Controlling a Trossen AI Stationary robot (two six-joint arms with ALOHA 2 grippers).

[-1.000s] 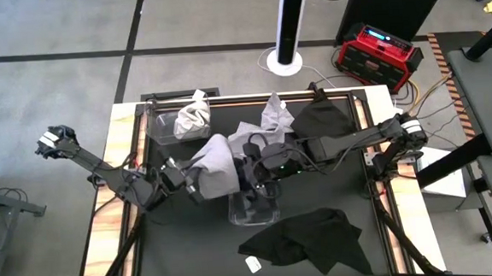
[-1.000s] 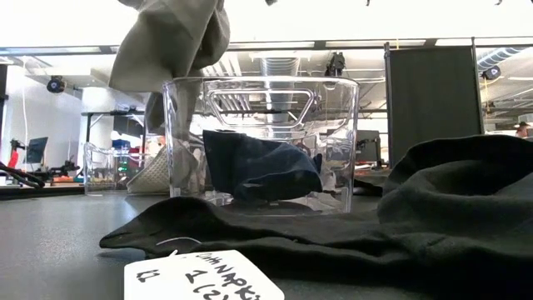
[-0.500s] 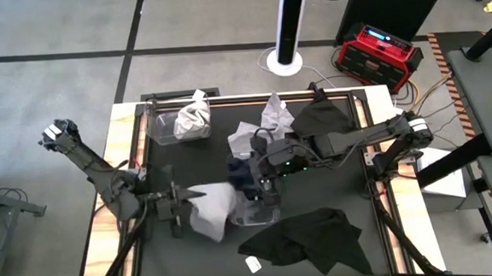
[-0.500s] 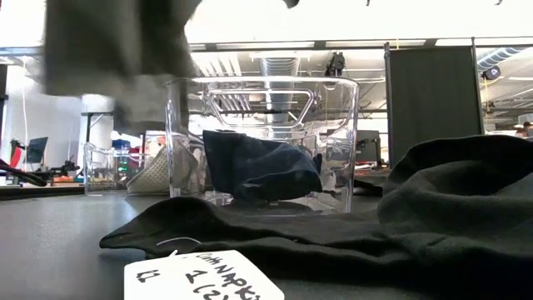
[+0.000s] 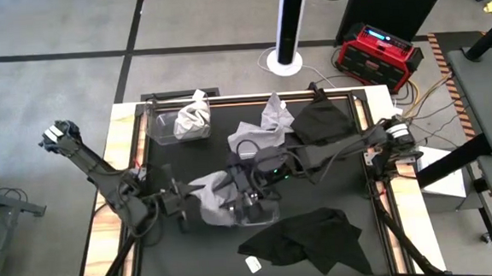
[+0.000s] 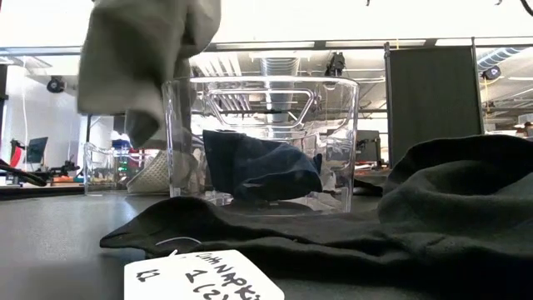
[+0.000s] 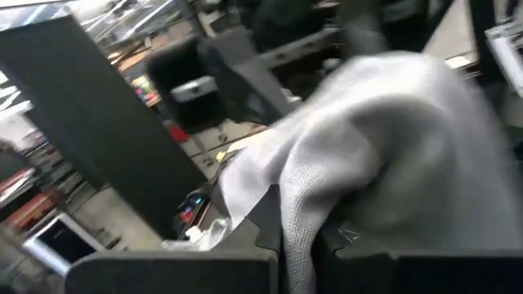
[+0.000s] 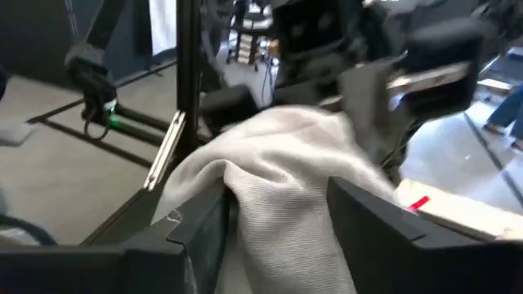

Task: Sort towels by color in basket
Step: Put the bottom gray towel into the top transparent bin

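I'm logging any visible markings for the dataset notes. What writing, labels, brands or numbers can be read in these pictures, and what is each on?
White paper tag lying on the black table by the black cloth: handwritten marks, partly legible: "NAPKI", "1 (2)".
Red and black box on the floor beyond the table: a small lit display, too small to read.
Nothing else carries readable text.

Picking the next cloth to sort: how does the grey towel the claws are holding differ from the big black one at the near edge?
The grey towel is light coloured; the black towel is dark. The grey one is bunched and lifted off the table between the left claw and right claw; the black one lies rumpled, untouched. The black one covers more area. Both are soft cloths.
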